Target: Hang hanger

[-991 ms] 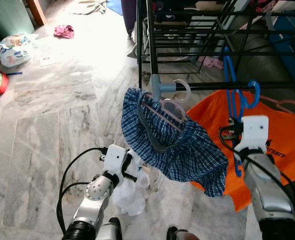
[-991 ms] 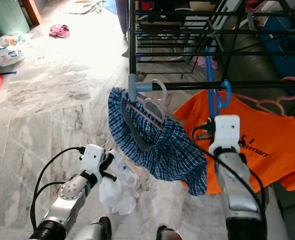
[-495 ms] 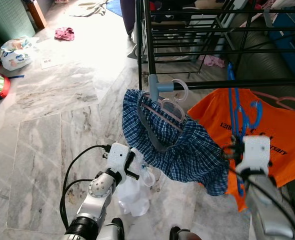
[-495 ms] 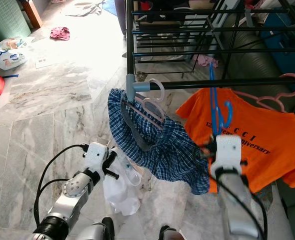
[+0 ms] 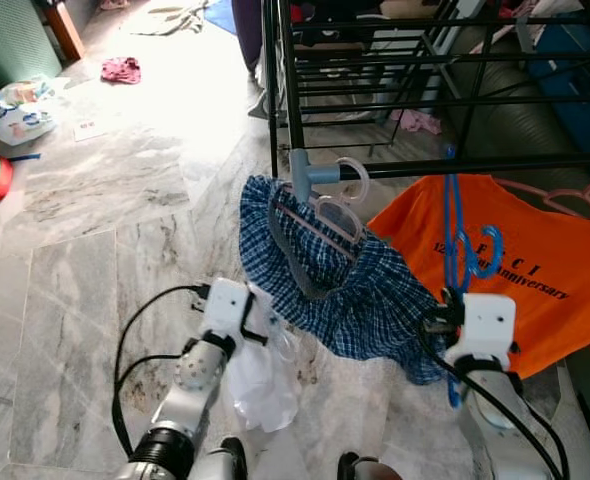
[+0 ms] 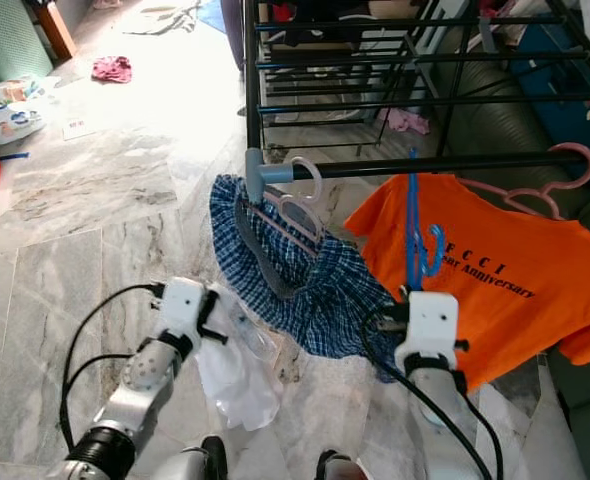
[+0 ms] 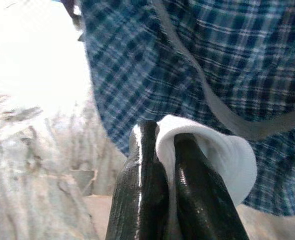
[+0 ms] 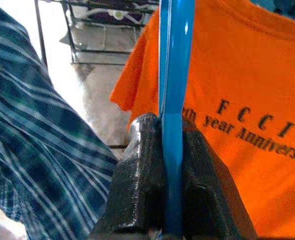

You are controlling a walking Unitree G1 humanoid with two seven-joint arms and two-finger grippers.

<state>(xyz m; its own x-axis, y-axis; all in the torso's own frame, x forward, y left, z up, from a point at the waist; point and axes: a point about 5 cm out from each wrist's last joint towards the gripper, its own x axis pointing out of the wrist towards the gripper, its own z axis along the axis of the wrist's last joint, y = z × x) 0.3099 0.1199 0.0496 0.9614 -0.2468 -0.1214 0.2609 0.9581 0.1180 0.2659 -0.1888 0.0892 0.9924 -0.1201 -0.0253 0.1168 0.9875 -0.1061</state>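
Marble floor (image 5: 95, 250), blue hanger (image 8: 173, 75) in right claw (image 8: 172, 150)

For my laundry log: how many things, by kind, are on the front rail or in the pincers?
Hangers: 3 (blue hanger, pale hanger, pink hanger)
Garments: 3 (shorts, T-shirt, white cloth)
Total: 6

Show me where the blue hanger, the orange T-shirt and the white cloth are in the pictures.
blue hanger (image 8: 173, 75): right wrist view, on its bar above the fingers.
orange T-shirt (image 6: 495, 290): right eye view, on the chest below the lettering.
white cloth (image 7: 222, 152): left wrist view, on the fold beside the fingers.
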